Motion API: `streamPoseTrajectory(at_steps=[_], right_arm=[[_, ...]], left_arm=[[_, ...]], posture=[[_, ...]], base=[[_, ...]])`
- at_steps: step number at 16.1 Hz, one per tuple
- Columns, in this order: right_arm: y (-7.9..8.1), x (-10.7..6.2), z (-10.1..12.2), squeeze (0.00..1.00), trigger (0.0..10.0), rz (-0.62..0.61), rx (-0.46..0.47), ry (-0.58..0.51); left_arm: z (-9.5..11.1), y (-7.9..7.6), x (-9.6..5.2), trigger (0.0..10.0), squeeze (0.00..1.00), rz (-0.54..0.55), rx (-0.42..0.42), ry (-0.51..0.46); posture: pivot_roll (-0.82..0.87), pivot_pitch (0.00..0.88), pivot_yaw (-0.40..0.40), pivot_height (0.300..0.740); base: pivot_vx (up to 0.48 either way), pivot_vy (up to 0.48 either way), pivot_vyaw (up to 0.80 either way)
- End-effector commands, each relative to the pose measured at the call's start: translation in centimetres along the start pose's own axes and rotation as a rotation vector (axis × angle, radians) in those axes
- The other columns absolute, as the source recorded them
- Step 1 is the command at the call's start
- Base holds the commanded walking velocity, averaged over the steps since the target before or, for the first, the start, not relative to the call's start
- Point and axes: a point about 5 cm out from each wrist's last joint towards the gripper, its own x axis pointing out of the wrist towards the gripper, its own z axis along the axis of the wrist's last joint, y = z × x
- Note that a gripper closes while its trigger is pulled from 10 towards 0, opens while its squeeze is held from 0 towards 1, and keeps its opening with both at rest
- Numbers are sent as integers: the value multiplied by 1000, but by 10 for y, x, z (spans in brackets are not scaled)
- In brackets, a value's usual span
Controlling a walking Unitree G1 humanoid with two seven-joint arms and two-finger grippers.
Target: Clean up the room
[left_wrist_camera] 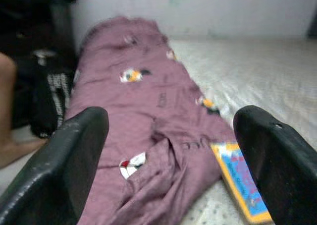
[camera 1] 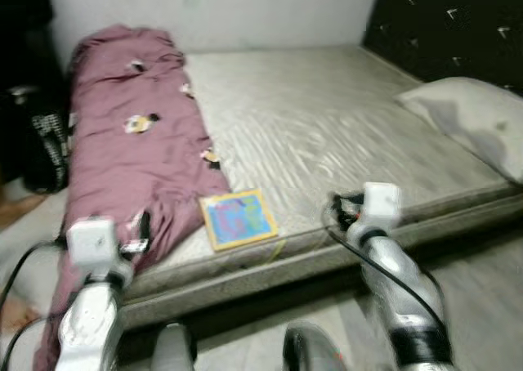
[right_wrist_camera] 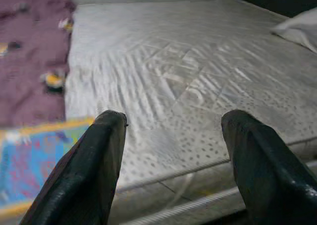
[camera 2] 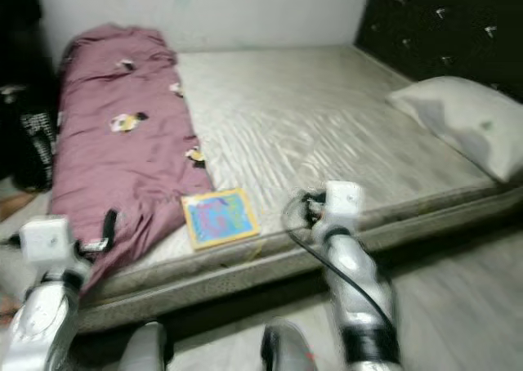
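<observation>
Both silver arms reach toward the mattress (camera 1: 327,134) edge, the left gripper (left_wrist_camera: 173,160) spread before the mauve blanket (camera 1: 131,142), the right gripper (right_wrist_camera: 173,155) spread over bare quilting. Between them, near the mattress's front edge and touching the blanket, lies a yellow-bordered picture book (camera 1: 239,218); its cover print is too blurred to read. A grey pillow (camera 1: 474,122) rests at the mattress's right end. Beside the blanket, the left wrist view catches dark bags (left_wrist_camera: 42,93).

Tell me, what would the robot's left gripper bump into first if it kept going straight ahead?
Most likely the purple blanket. The left gripper is open and aimed at its rumpled near end on the mattress; the colourful book lies just beside that line. Depth is blurry.
</observation>
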Motion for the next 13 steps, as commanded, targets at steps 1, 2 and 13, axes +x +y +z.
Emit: streamPoseTrajectory(at_steps=[1, 2, 13], right_arm=[[7, 4, 6, 0, 10000, 22, -5, -18], [7, 4, 5, 0, 10000, 21, -5, -15], [4, 6, 5, 0, 10000, 16, -31, -20]], left_arm=[[-12, 4, -7, 10000, 0, 17, -8, 56], [-12, 4, -7, 10000, 0, 13, -11, 56], [-11, 4, -8, 10000, 0, -8, -17, 41]], posture=[[-16, 0, -68, 635], [-16, 0, -68, 635], [-13, 0, -71, 635]], base=[[0, 0, 0], [0, 0, 0], [356, 0, 0]])
